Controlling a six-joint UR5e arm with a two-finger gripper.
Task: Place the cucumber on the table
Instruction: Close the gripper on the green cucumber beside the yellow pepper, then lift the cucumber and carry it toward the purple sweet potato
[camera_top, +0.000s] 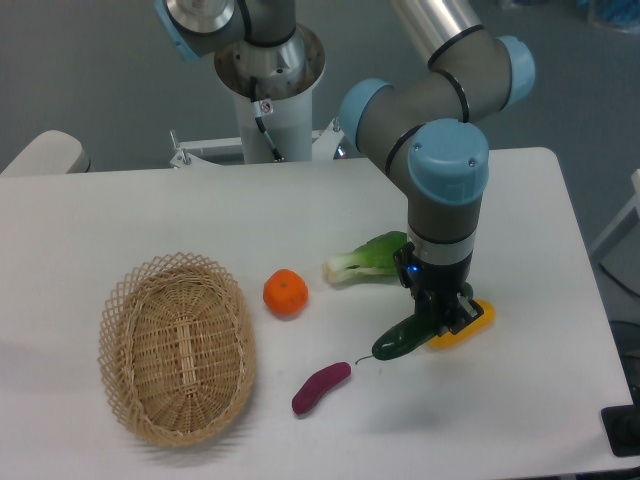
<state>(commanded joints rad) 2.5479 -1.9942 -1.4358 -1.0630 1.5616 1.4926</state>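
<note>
No readable text, brand, number or sign anywhere in view. Only a small white tag (262, 106) with a red mark hanging at the arm's base column (268, 90), too small and blurred to make out. Nothing printed on the tabletop (120, 220), the basket (176, 346) or the arm's blue caps (448, 160).

Gripper (441, 318) on cucumber (400, 341), table (150, 210)
</note>
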